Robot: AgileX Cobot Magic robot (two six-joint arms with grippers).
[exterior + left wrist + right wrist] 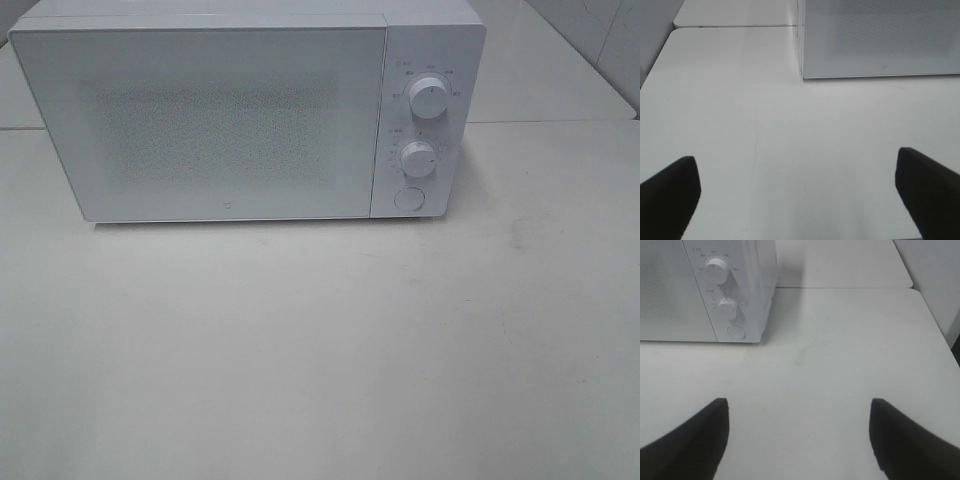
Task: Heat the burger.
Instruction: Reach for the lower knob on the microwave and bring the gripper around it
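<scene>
The white desk (320,350) fills most of every view. A seam runs across it behind the microwave's front edge, where it meets a second desk top (560,70). The high camera takes in neither arm.

A white microwave (250,110) stands at the far side of the desk, facing the camera. Its door (200,125) is closed, and the speckled window gives no look inside. The burger appears in no view, so I cannot tell where it is.

The control panel sits on the microwave's right side. It has an upper knob (429,97), a lower knob (417,158) under it, and a round button (408,198) at the bottom. The right wrist view shows these three from close by. The left wrist view shows only the door's lower left corner and the bare desk beside it.

The left fingers (670,195) show only in the left wrist view. They are two dark tips set wide apart above the bare desk, with nothing between them. The right fingers (685,440) show only in the right wrist view. They too are spread apart over the bare desk and grip nothing, well short of the microwave's panel corner.
</scene>
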